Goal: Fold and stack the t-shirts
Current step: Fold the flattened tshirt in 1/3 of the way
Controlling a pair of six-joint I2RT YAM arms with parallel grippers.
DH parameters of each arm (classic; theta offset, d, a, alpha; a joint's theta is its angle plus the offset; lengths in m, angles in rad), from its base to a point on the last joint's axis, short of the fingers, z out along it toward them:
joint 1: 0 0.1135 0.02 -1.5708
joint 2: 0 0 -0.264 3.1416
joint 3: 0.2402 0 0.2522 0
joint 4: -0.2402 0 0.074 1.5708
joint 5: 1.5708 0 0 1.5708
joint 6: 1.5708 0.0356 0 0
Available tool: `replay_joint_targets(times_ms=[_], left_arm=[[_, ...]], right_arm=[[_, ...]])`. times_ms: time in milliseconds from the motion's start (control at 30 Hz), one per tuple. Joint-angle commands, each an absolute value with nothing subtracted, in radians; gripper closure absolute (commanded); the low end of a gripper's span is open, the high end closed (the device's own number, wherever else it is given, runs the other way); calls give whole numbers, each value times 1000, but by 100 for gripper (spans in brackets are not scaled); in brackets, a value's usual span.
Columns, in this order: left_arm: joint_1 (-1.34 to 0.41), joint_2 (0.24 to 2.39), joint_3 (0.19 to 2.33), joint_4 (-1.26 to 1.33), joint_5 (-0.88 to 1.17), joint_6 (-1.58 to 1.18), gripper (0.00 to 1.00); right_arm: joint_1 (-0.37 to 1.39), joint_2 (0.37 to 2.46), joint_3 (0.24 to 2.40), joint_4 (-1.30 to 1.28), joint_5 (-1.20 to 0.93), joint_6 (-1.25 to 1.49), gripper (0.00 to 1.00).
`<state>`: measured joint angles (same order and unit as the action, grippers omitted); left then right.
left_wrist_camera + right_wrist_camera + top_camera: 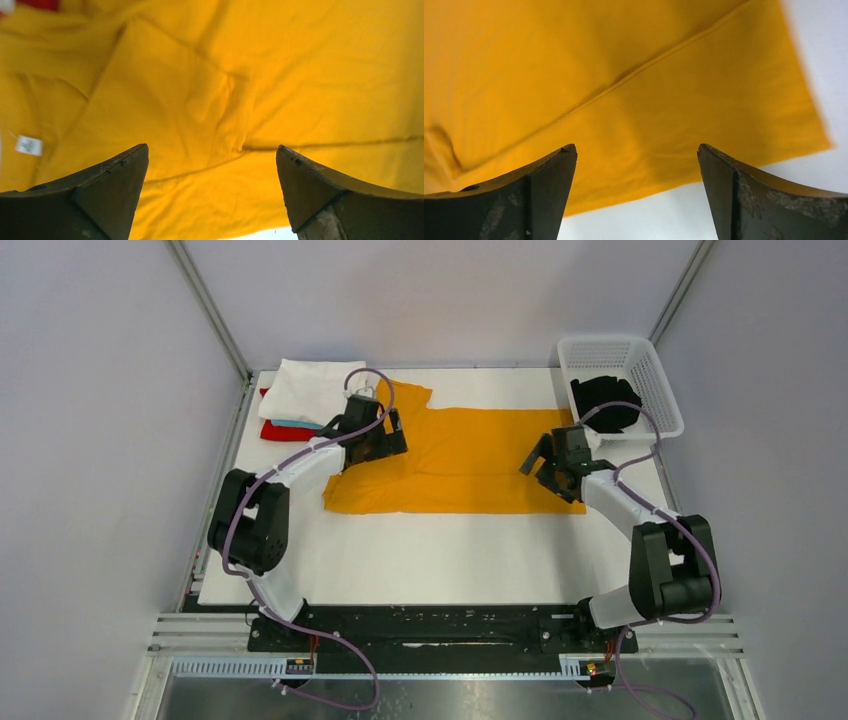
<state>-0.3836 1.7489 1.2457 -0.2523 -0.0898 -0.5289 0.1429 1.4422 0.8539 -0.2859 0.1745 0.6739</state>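
A mustard-yellow t-shirt (pixel 460 458) lies spread on the white table, partly folded along its length. My left gripper (pixel 392 436) is open and empty over the shirt's left end; the wrist view shows yellow cloth (pixel 210 95) and a small white label (pixel 28 145). My right gripper (pixel 540 472) is open and empty over the shirt's right near corner, whose hem (pixel 684 150) meets the white table. A stack of folded shirts sits at the back left: white (pixel 308 390) on top, light blue (pixel 296 424) and red (pixel 285 432) below. A black shirt (pixel 606 403) lies in the basket.
A white lattice basket (pixel 655 380) stands at the back right corner. The white table surface (pixel 450 555) extends in front of the yellow shirt. Metal frame posts rise at the back corners, and grey walls enclose the cell.
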Motion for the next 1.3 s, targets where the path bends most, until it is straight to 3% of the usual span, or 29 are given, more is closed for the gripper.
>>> replay_joint_targets(times_ms=[0,167,333,500,967,1267], left_arm=[[-383,1717,1152,-169,68,-618,1],[-382,1781,1115,-193,125,-666,1],[-382,1755,1018,-202,152,-715,1],[-399,1658,873,-211,185,-757,1],[-586,1243,537,-387,30,-927,1],[-626,1060,452,-459,4,-991,1]], right_arm=[[257,1511,900,-213,37,633,1],[318,1647,972,-232,-55,632,1],[322,1630,891,-251,-55,671,1],[322,1522,710,-228,-76,708,1],[337,1123,358,-366,-136,792,1],[414,892,297,-506,-135,881,0]])
